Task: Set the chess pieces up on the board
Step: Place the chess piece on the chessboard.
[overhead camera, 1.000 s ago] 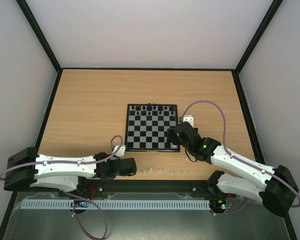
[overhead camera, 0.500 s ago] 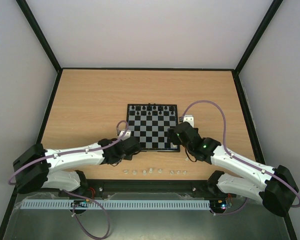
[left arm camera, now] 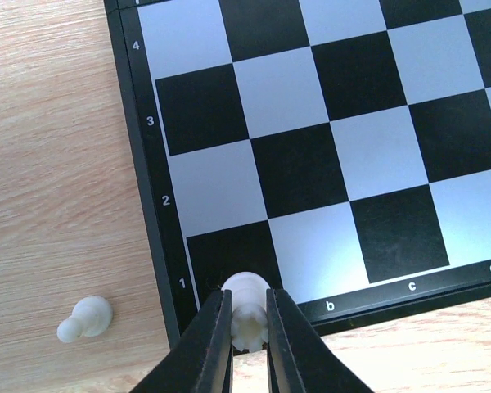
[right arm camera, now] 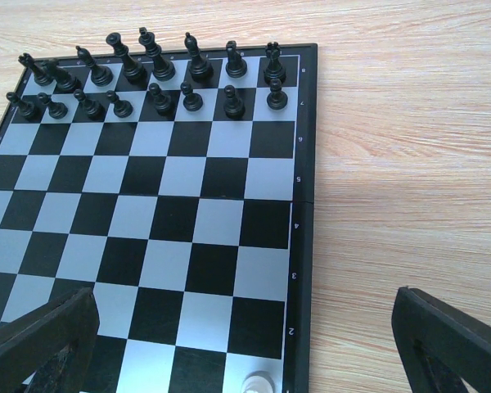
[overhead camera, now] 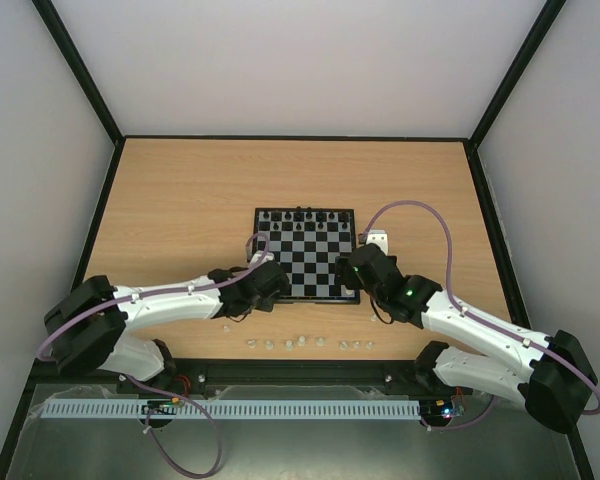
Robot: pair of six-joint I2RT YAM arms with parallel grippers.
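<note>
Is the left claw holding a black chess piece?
No, the left claw is pinching a whitish chess piece at the corner of the board.

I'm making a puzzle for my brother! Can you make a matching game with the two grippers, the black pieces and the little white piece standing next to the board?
Things
1. left gripper
2. right gripper
3. black pieces
4. stray piece

States
A. standing upright on the table, beside the board
B. wide open, holding nothing
C. in the board's two far rows
D. shut on a white chess piece at the board's near corner

Pairs: 1-D, 2-B, 3-C, 4-A
</note>
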